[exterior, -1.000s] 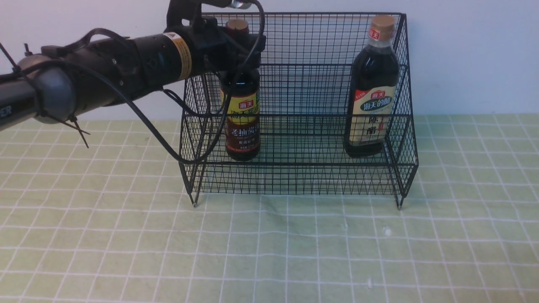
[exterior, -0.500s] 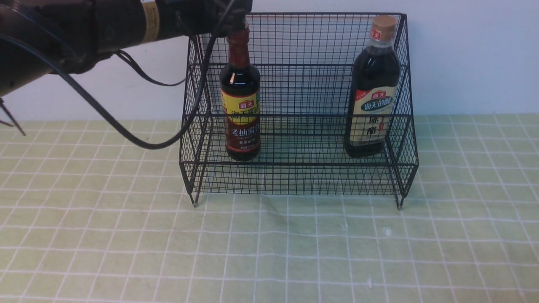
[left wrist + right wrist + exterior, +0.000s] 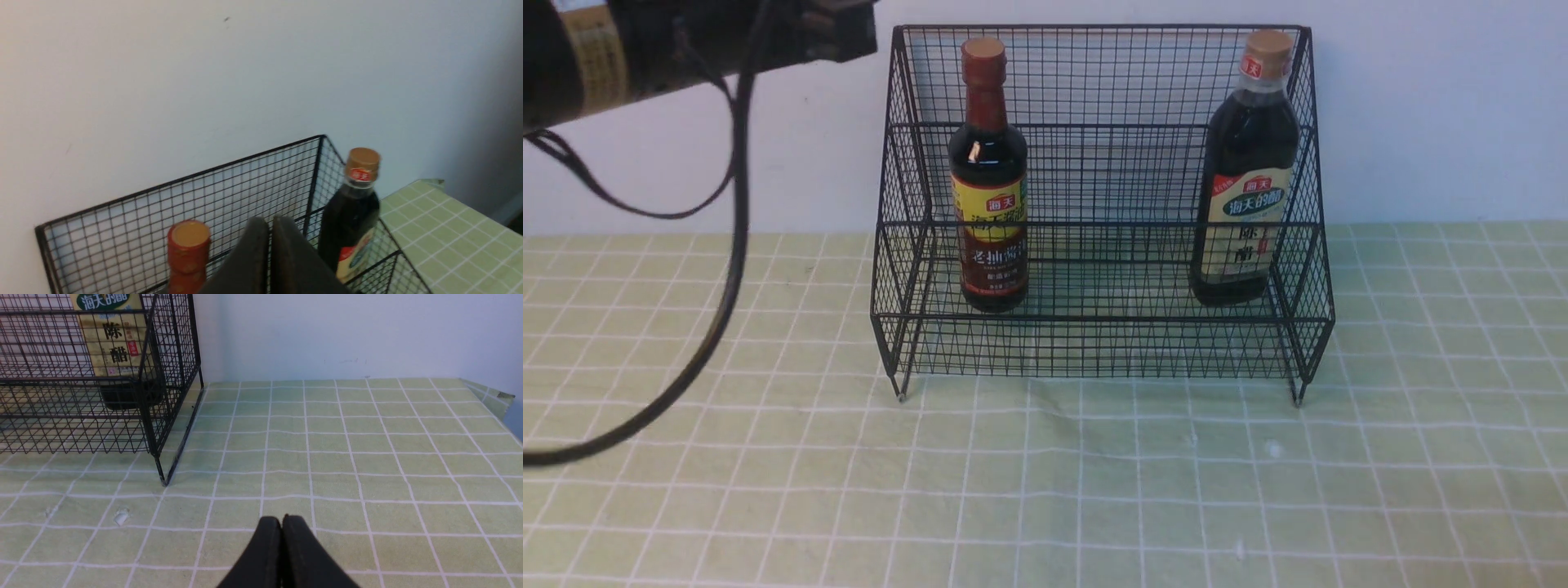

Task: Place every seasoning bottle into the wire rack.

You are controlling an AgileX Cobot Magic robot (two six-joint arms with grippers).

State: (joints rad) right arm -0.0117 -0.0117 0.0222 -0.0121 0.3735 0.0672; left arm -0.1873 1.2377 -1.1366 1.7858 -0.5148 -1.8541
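Note:
The black wire rack stands against the back wall. Inside it on the left stands the seasoning bottle with the reddish-brown cap, upright on the lower tier. The larger tan-capped bottle stands upright on the right side. Both also show in the left wrist view: the red-capped bottle and the tan-capped bottle within the rack. My left gripper is shut and empty, above and in front of the rack's top. My right gripper is shut and empty, low over the cloth, right of the rack.
A green checked cloth covers the table. My left arm reaches in at the upper left, with its black cable hanging down to the cloth. The table's right edge shows in the right wrist view.
My left gripper let go of the red-capped bottle's neck, drew up and back to the left, away from the rack, and shut. The bottle stays standing in the rack.

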